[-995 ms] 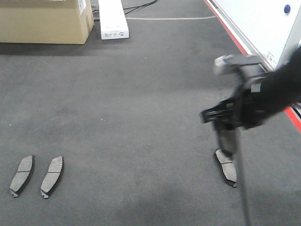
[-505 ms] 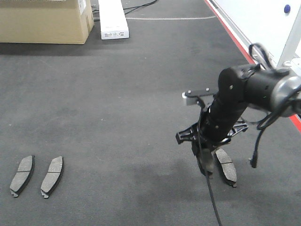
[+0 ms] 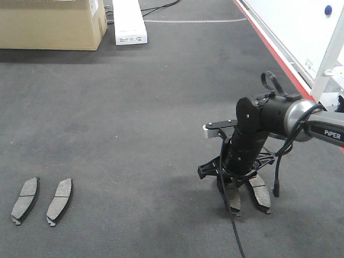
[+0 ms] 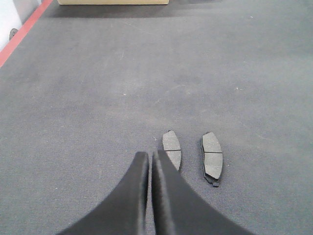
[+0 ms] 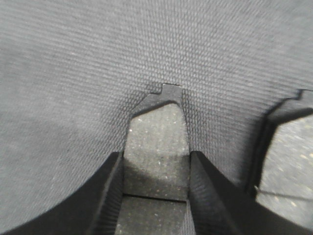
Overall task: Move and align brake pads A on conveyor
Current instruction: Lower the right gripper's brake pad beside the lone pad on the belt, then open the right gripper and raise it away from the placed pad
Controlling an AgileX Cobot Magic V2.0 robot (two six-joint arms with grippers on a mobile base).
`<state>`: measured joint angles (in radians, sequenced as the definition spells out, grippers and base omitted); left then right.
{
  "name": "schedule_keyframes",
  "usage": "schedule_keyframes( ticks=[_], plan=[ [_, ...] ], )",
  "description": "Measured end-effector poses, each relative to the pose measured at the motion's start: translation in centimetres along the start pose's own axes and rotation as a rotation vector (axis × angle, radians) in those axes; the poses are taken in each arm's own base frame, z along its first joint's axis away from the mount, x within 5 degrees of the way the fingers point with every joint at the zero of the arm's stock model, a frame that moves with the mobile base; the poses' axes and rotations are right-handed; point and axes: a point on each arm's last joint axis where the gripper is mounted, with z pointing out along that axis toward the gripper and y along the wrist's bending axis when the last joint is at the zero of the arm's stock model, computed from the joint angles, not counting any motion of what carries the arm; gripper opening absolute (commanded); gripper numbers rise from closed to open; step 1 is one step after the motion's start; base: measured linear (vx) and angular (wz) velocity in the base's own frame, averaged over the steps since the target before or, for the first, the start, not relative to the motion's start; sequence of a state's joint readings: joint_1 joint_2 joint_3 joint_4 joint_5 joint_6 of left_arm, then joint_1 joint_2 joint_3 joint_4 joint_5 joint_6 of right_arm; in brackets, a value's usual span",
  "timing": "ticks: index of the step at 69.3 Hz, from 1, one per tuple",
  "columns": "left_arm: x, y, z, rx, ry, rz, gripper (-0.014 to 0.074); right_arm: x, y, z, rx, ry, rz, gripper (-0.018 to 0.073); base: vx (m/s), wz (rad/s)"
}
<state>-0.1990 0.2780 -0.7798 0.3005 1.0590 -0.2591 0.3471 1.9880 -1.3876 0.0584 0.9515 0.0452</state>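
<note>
Dark grey, felt-like conveyor fills the front view, with a red strip running along its far right edge beside a white panel. The right arm, black with a silver forearm marked PIPER, reaches down on the right side, and the right gripper stands low over the belt. Its fingers are clamped on a brake pad; the right wrist view shows the pad's grey speckled face wedged between them, its notched black tip just at the fabric. Whether the pad rests on the belt or hangs a hair above it cannot be told. Just beside it on the right lies a second brake pad, flat on the belt and roughly parallel to the held one.

Well apart, at the lower left of the front view, two more pads lie side by side, near each other but not touching, both tilted the same way. The left gripper is held high above the belt, well away from this pair, its fingers pressed together and holding nothing.

At the far end sit a cardboard box and a white carton.
</note>
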Motion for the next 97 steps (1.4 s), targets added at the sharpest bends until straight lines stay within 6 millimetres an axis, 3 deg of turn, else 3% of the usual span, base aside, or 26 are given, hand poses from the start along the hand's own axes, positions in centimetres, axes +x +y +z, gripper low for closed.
schedule_keyframes(
  ticks=[16,27,37,52,62,69,78,88,97],
  plan=[
    [0.0,0.0,0.0,0.0,0.0,0.0,-0.0006,0.0,0.0,0.2,0.0,0.005,-0.002,0.0004,0.0,0.0],
    [0.0,0.0,0.0,0.0,0.0,0.0,-0.0006,0.0,0.0,0.2,0.0,0.005,-0.002,0.0079,0.0,0.0],
    [0.0,0.0,0.0,0.0,0.0,0.0,-0.0006,0.1,0.0,0.2,0.001,0.014,-0.008,0.0242,0.0,0.0],
    [0.0,0.0,0.0,0.0,0.0,0.0,-0.0006,0.0,0.0,0.2,0.001,0.012,-0.012,0.0595,0.0,0.0],
    [0.0,0.0,0.0,0.0,0.0,0.0,-0.0006,0.0,0.0,0.1,0.0,0.01,-0.013,0.0689,0.0,0.0],
    [0.0,0.0,0.0,0.0,0.0,0.0,-0.0006,0.0,0.0,-0.5,-0.001,-0.007,-0.014,0.0678,0.0,0.0],
    [0.0,0.0,0.0,0.0,0.0,0.0,-0.0006,0.0,0.1,-2.8,-0.006,-0.082,-0.017,0.0619,0.0,0.0],
    [0.0,0.0,0.0,0.0,0.0,0.0,-0.0006,0.5,0.3,-7.2,-0.019,-0.209,-0.017,0.0448,0.0,0.0],
    [0.0,0.0,0.0,0.0,0.0,0.0,-0.0006,1.8,0.5,-12.2,-0.028,-0.35,-0.022,0.019,0.0,0.0]
  ],
)
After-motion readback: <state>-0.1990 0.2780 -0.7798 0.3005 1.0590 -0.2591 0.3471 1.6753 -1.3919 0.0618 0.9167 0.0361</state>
